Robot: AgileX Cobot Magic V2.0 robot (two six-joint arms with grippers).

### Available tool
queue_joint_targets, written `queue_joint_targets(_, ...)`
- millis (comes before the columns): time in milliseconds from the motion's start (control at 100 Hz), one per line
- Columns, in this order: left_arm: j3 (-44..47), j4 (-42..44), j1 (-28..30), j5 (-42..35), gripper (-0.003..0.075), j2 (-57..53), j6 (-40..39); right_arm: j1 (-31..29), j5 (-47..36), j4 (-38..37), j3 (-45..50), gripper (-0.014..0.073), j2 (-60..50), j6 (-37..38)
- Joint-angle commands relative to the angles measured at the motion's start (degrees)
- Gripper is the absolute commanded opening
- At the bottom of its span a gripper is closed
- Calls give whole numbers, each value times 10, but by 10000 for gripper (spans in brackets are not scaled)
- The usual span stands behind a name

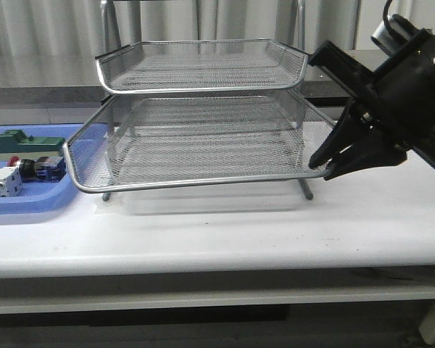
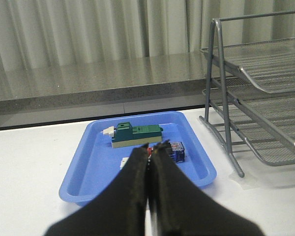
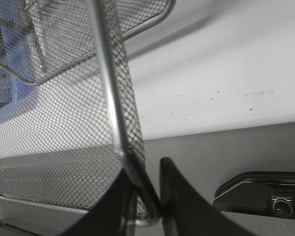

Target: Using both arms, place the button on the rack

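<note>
Blue tray at far left of table, holding a green block, a white component and the button. Button lies on its side in tray between green block and tray's near rim, red head toward white component; not on rack. In L wrist view, left gripper is held level in front of tray, jaws together, nothing between them; button partly hidden just behind fingertips. Rack stands centre, just beside tray. At right, right gripper at rack's lower-tier front corner; R wrist view shows jaws clamped on the chrome rim, one finger each side.
</note>
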Motion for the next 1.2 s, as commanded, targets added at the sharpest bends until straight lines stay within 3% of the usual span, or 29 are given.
queue_joint_targets(0, 27, -4, -4, -46, -20, -19, -6, -3, 2, -23, -7, 24, -28, -25)
queue_joint_targets(90, 27, -4, -4, -46, -20, -19, -6, -3, 3, -23, -7, 140, -30, -32)
queue_joint_targets(260, 27, -4, -4, -46, -20, -19, -6, -3, 8, -23, -7, 463, -35, -51)
queue_joint_targets(350, 27, -4, -4, -46, -20, -19, -6, -3, 12, -34, -7, 557, -48, -56)
queue_joint_targets(840, 27, -4, -4, -46, -20, -19, -6, -3, 63, -199, -7, 562, -194, -28)
queue_joint_targets(1190, 27, -4, -4, -46, -20, -19, -6, -5, 81, -478, -7, 562, -361, 170)
